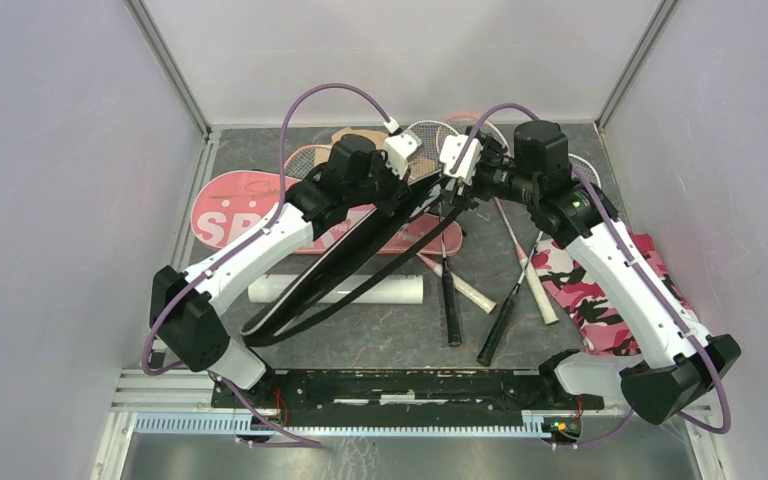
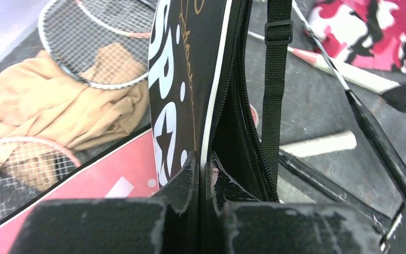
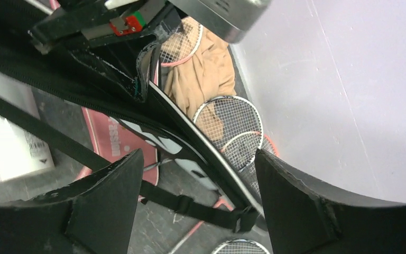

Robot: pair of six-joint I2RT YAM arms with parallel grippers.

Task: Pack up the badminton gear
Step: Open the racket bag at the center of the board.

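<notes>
My left gripper (image 2: 205, 159) is shut on the edge of the black "SPORT" cover (image 2: 185, 79), which is lifted and slants from the near left up to the middle (image 1: 360, 250). Its black strap (image 2: 275, 79) hangs loose. My right gripper (image 3: 196, 153) is open. The cover's far end (image 3: 190, 143) and the strap (image 3: 190, 203) pass between its fingers without touching them. The pink cover (image 1: 230, 205) lies flat under the left arm. A white tube (image 1: 400, 290) lies beneath the black cover. Rackets (image 1: 505, 315) lie right of centre. No shuttlecock shows.
A tan cloth (image 2: 58, 106) lies at the back under racket heads (image 2: 95, 37). The pink camouflage cloth (image 1: 600, 290) lies under the right arm. More racket heads (image 3: 232, 121) rest against the back wall. Grey walls close in both sides.
</notes>
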